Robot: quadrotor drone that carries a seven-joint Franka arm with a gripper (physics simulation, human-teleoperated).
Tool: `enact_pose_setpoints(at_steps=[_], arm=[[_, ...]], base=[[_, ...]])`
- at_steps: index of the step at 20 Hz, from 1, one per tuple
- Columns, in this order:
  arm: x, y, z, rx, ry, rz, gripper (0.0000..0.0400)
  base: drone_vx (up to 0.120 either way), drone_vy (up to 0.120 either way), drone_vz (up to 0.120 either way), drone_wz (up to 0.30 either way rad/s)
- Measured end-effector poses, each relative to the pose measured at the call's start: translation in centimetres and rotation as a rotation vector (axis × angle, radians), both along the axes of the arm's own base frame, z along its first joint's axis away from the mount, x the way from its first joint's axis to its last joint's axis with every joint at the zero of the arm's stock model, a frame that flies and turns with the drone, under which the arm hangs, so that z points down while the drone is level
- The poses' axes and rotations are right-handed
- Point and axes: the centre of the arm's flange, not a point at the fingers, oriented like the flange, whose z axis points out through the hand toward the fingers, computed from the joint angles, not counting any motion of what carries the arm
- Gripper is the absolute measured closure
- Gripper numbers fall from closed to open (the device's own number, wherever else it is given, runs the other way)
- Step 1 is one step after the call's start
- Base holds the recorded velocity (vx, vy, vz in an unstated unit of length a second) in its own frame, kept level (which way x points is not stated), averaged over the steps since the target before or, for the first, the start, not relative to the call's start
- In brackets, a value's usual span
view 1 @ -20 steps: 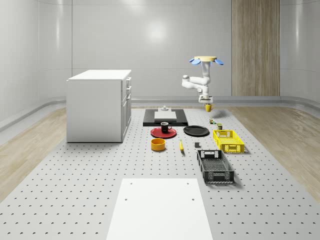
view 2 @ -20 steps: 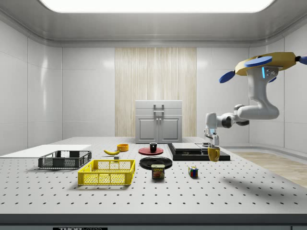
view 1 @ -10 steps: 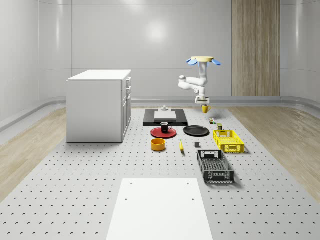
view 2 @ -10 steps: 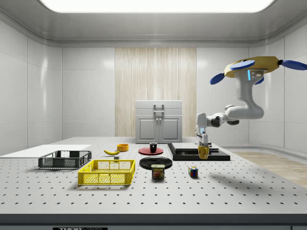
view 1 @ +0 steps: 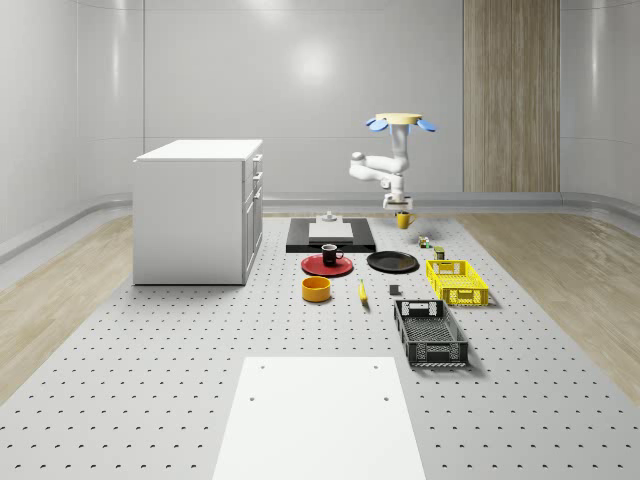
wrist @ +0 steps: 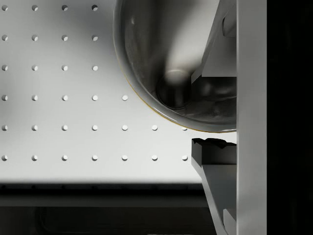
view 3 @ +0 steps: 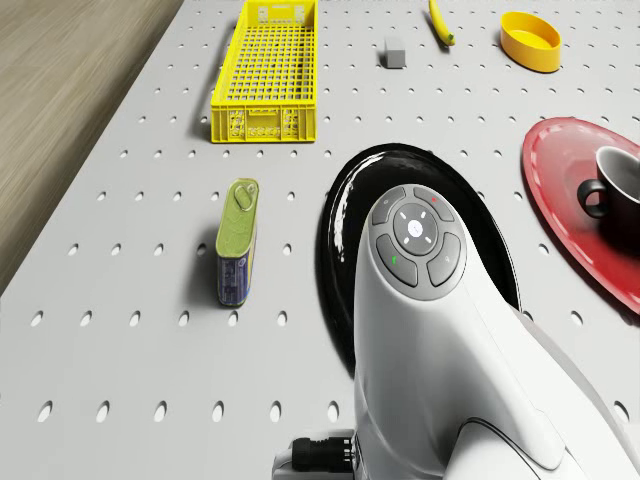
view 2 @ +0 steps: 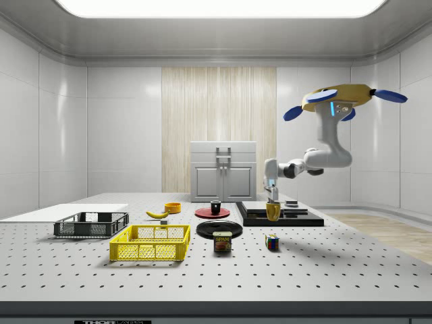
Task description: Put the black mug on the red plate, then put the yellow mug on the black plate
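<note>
Carrying the yellow mug [view 2: 273,212] gripped in its hand [view 2: 272,202], the drone [view 2: 335,102] has shifted nearer the black plate [view 2: 219,228], hovering above the tabletop [view 2: 324,270].

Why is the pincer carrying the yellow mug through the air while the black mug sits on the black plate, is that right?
Not quite: the black mug sits on the red plate, as the whole-scene view shows. The pincer does carry the yellow mug through the air, and the black plate is bare.
</note>
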Motion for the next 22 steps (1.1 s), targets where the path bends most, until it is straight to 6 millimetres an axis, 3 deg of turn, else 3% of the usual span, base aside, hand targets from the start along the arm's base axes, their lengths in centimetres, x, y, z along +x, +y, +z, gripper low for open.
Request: enact_pose_setpoints(at_steps=[17, 22], arm=[[0.0, 0.0, 0.0, 0.0, 0.0, 0.0, 0.029], [0.0, 0.0, 0.0, 0.0, 0.0, 0.0, 0.029]], base=[[0.12, -0.12, 0.0, 0.0], [0.12, -0.008, -0.032, 0.0]])
